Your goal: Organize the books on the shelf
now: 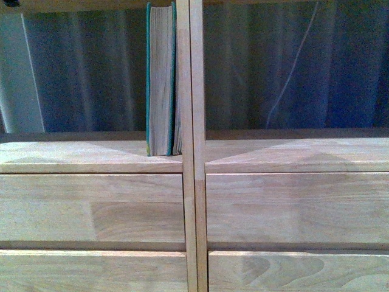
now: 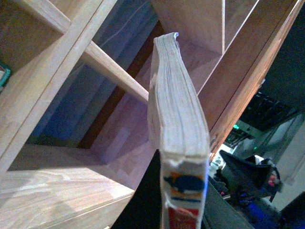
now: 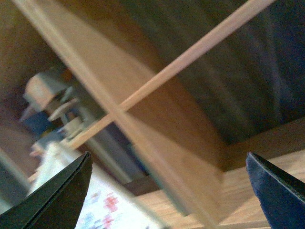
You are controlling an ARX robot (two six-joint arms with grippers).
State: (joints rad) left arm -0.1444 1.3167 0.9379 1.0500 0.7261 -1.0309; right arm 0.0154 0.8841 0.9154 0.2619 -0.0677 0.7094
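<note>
White paperback (image 2: 178,119) points lengthwise toward shelf (image 2: 57,181), clamped in left gripper (image 2: 183,200); right gripper (image 3: 167,157) spread wide, empty.

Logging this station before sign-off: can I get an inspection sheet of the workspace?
Surface: wood shelf, drawers below.
Job's things: teal book upright beside the divider; paperback held by left gripper.
Clutter: blurred white-and-red thing, unclear.
Grippers: left gripper shut on paperback; right gripper open, empty.
Cables: white cable behind the shelf.
Surroundings: dark curtain behind.
</note>
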